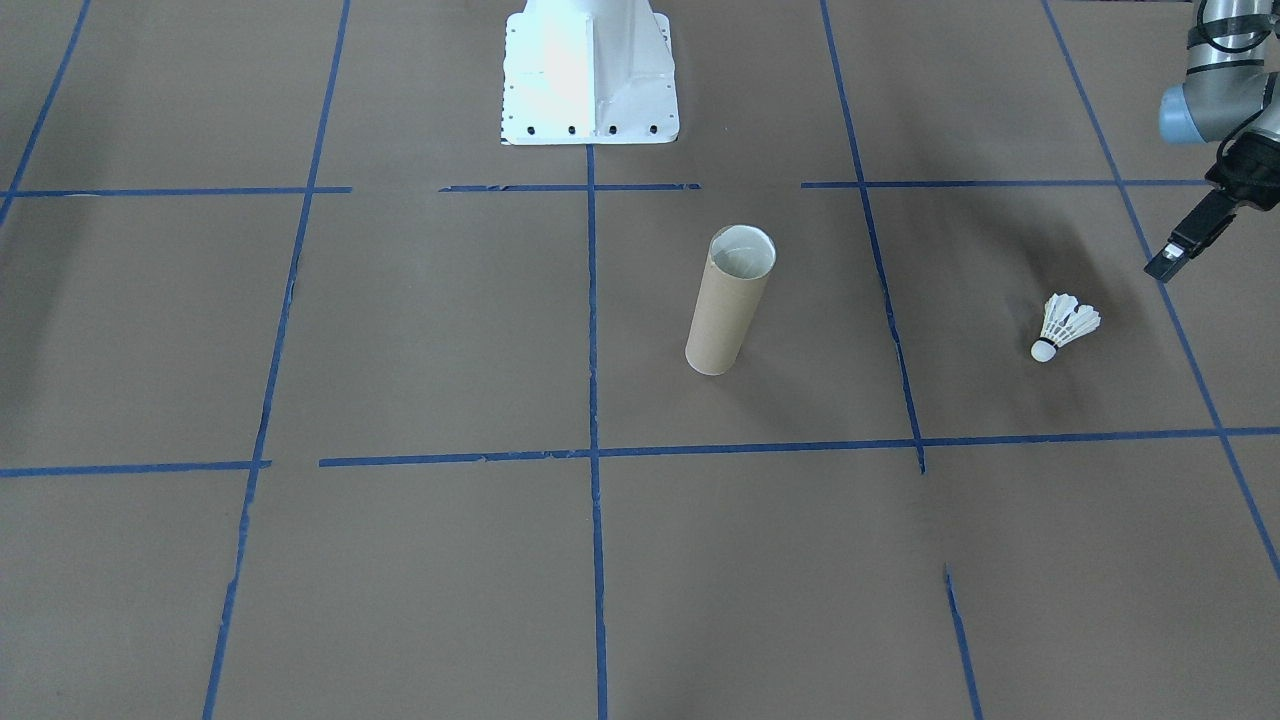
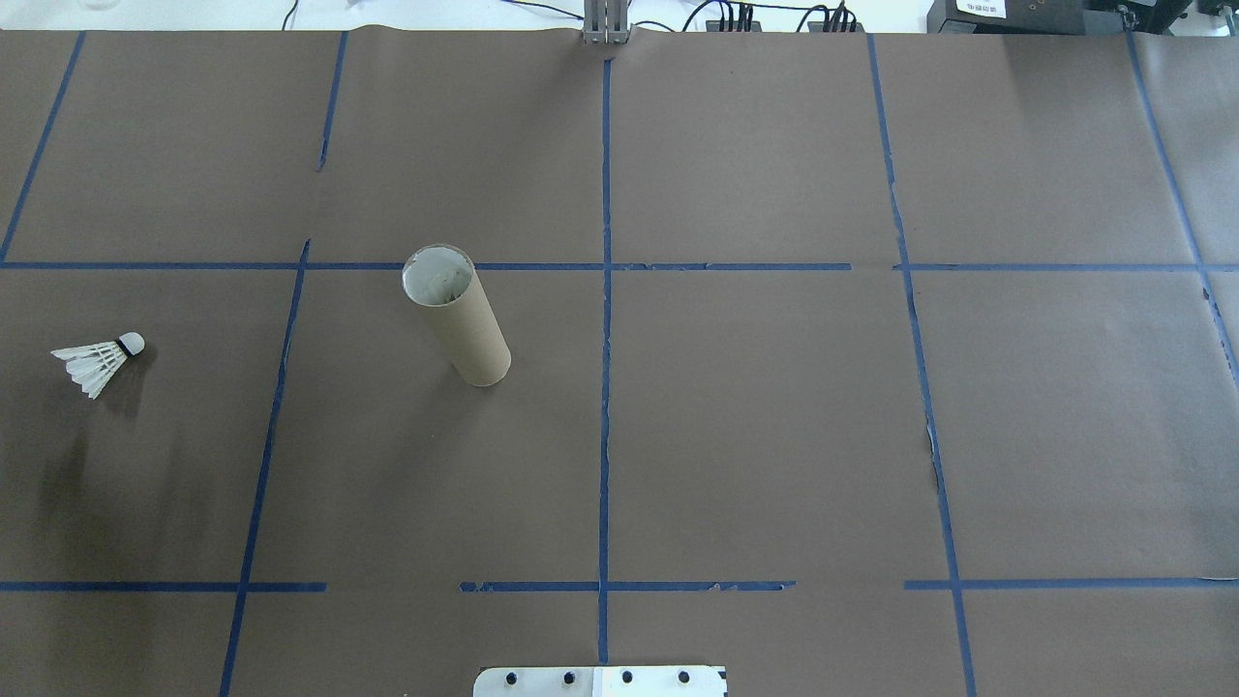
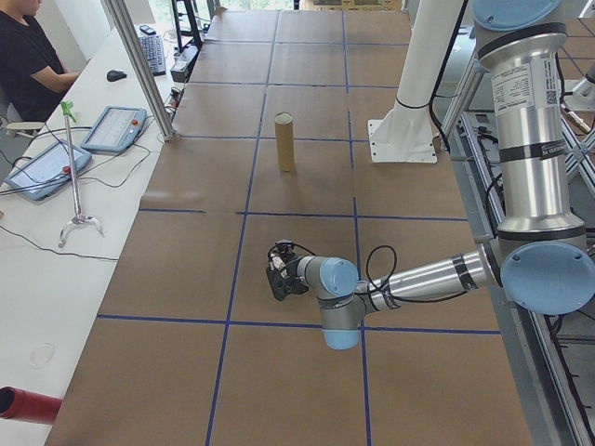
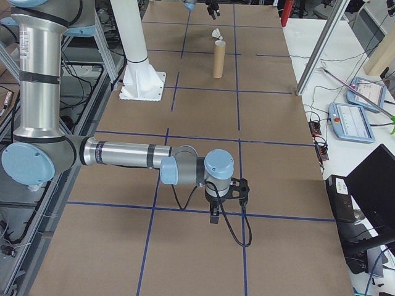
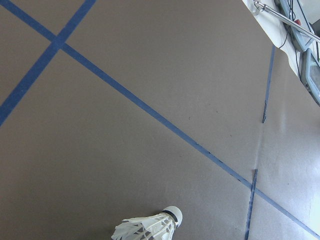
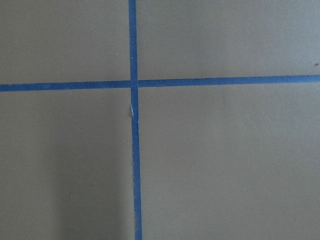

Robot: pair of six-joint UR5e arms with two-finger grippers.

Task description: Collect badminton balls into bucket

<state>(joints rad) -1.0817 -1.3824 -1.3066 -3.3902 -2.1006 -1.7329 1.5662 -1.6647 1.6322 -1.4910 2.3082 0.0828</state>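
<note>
Front-facing view: the tube (image 1: 730, 299) stands upright just right of the frame's centre, open mouth up, on the brown desk (image 1: 400, 330) crossed by blue tape lines (image 1: 593, 320). The shuttlecock (image 1: 1066, 327) lies on its side at mid right, well apart from the tube, cork toward the lower left. The left tool (image 1: 1188, 238) hangs at the upper right edge, above and right of the shuttlecock, apart from it; one dark finger shows, so I cannot tell how wide it stands. The white base (image 1: 590, 75) sits at top centre.

Overhead view: the tube stands left of centre, the shuttlecock at the far left edge with its cork toward the tube. Bare desk lies between them. Cables (image 2: 736, 15) run along the top edge.

Left side view: the near arm (image 3: 437, 274) reaches low across the middle of the frame; the tube stands beyond it in the upper centre. A person (image 3: 28, 56) sits at the upper left by tablets (image 3: 116, 128).

Right side view: the near arm ends in the right tool (image 4: 215, 213), pointing down over a tape line at lower centre; its opening cannot be told. Tube and shuttlecock are small at the top.

Left wrist view: the shuttlecock lies at the bottom edge.

Right wrist view: only desk and a tape crossing.
</note>
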